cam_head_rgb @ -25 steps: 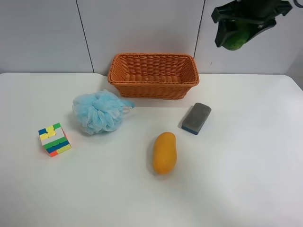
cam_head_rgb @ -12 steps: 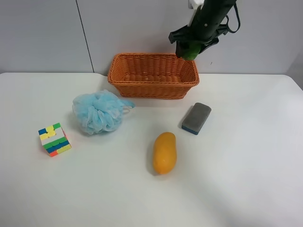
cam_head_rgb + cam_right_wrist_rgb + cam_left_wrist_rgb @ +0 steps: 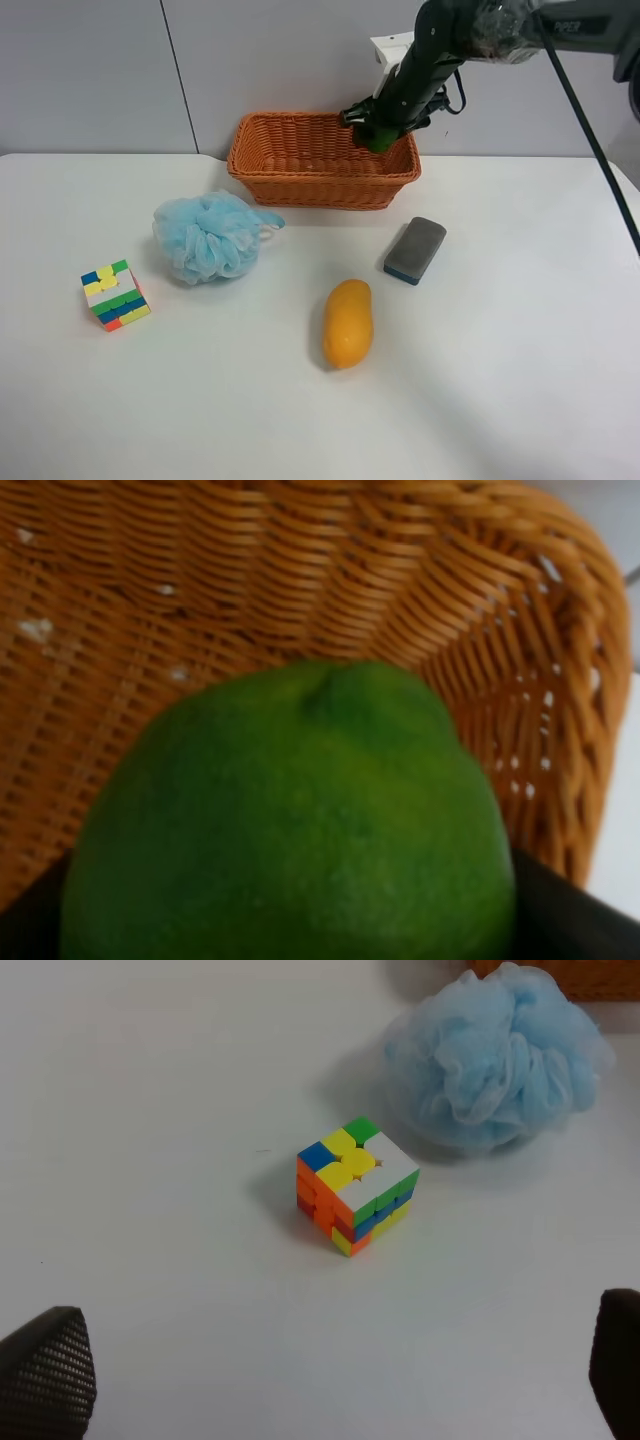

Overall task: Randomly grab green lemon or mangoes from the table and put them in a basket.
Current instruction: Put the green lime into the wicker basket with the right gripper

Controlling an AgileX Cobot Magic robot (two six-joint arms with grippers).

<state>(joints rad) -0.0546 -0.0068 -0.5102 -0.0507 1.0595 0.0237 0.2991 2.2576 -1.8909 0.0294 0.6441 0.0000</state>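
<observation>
My right gripper (image 3: 379,131) is shut on the green lemon (image 3: 378,139) and holds it low inside the right end of the woven basket (image 3: 320,187) at the back of the table (image 3: 510,350). In the right wrist view the lemon (image 3: 290,820) fills the frame, close to the basket's wicker wall (image 3: 250,570). Whether it touches the bottom is hidden. The yellow-orange mango (image 3: 347,322) lies on the table in front of the basket, apart from both grippers. My left gripper (image 3: 330,1372) is open and empty above the table near the cube; it is out of the exterior high view.
A blue mesh bath pouf (image 3: 208,237) lies left of the basket and also shows in the left wrist view (image 3: 495,1060). A coloured puzzle cube (image 3: 115,295) sits at the left, seen too in the left wrist view (image 3: 355,1185). A grey eraser (image 3: 415,250) lies right of the mango.
My right arm has carried the green lemon from high at the upper right down and leftward into the basket's right end. The other things have not moved.
</observation>
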